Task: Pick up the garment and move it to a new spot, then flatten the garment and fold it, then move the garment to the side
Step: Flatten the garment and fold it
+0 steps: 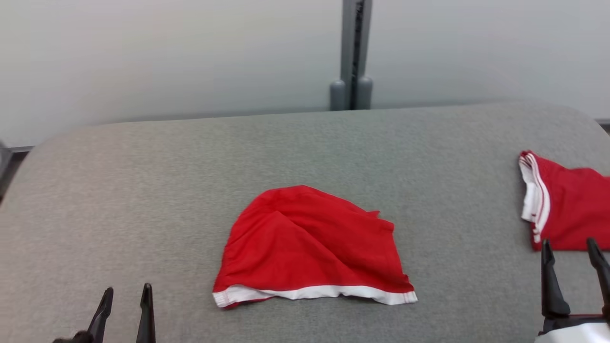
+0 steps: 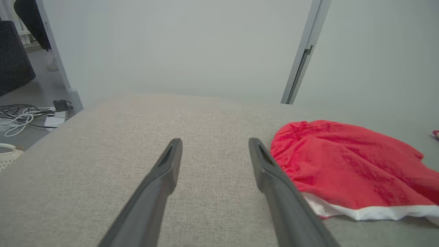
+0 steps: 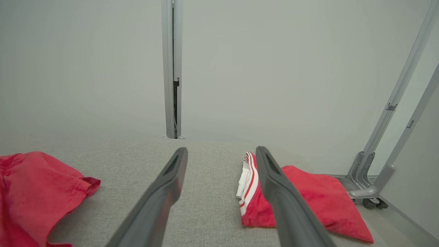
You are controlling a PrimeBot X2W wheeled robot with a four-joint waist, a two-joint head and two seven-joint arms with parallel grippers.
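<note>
Cut off first: the 2nd red garment point(image 1: 572, 205) at 3 o'clock in head view runs off the frame edge, so its full shape can't be told; white striped band faces 9 o'clock. In right wrist view one finger point(image 3: 288, 206) covers part of it. The left gripper point(image 1: 128, 288) at 7 o'clock shows fingertips only, its body below the frame. The right gripper point(image 1: 568, 241) sits at 4 o'clock, its outer finger clipped by the edge. Both have fingers spread apart w/ nothing between them, neither touching cloth. The task's garment point(image 1: 310, 243), red w/ a white hem along its 6 o'clock side, lies rumpled near the middle of the table point(image 1: 143, 190), folded over itself, so the layers underneath are hidden; the kind of garment is hard to tell. It's well apart from the 2nd one and from both grippers. Surface: grey woven fabric, rounded corners. Room: pale partition panels behind, a grey post point(image 1: 352, 52) at 12 o'clock. Left wrist view shows cables point(image 2: 20, 118) on the floor at 9 o'clock; right wrist view shows grey frame legs point(image 3: 370, 192) at 4 o'clock.
</note>
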